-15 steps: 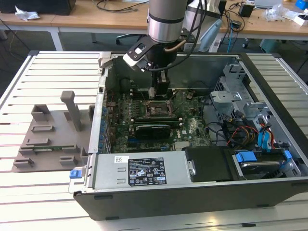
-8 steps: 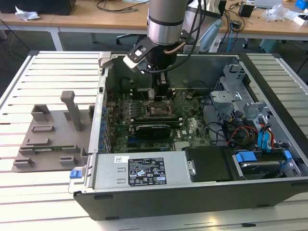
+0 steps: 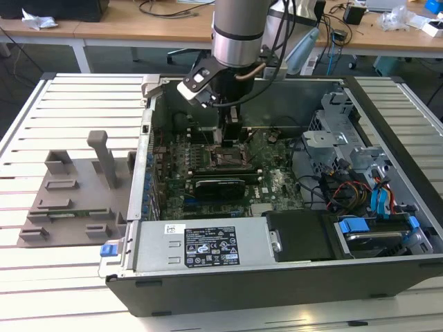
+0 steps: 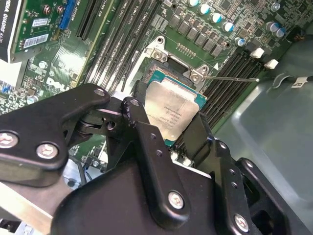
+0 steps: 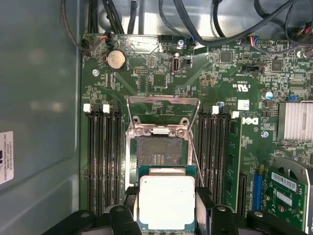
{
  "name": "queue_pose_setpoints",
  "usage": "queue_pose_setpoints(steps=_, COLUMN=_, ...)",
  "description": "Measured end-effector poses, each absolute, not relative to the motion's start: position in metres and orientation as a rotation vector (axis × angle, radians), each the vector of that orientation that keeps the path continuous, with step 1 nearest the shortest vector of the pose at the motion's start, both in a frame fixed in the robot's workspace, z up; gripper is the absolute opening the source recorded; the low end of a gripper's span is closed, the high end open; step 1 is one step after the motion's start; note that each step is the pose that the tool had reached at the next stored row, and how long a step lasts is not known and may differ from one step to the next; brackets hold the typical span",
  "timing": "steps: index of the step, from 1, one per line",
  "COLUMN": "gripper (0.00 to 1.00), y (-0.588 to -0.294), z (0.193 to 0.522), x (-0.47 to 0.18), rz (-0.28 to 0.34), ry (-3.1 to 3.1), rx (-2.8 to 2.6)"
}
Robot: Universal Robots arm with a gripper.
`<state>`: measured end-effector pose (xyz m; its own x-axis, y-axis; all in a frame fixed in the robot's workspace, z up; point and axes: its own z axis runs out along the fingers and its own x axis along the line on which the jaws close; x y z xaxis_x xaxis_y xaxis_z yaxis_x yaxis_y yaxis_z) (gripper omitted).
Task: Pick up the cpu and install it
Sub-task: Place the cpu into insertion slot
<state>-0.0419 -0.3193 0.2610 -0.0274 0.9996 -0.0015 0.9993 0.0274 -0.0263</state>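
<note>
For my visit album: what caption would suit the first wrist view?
The tool holds the cpu close to the open socket on a green motherboard.

Open computer case (image 3: 277, 294) on a slatted white table (image 3: 41, 290); grey fixture plate (image 3: 76, 197) at the exterior view's left; green motherboard (image 3: 277, 183) inside; blue cables (image 3: 382, 200) toward the exterior view's right.

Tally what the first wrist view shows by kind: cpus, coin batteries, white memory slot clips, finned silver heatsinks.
cpu: 1
coin battery: 1
white memory slot clips: 4
finned silver heatsink: 1
Total: 7
</note>
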Motion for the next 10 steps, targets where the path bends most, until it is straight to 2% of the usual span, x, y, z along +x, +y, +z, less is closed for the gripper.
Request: queue_pose_setpoints(steps=10, gripper=0.55, y=-0.319, z=0.244, x=-0.036, rz=0.034, ry=-2.236, rx=-2.18)
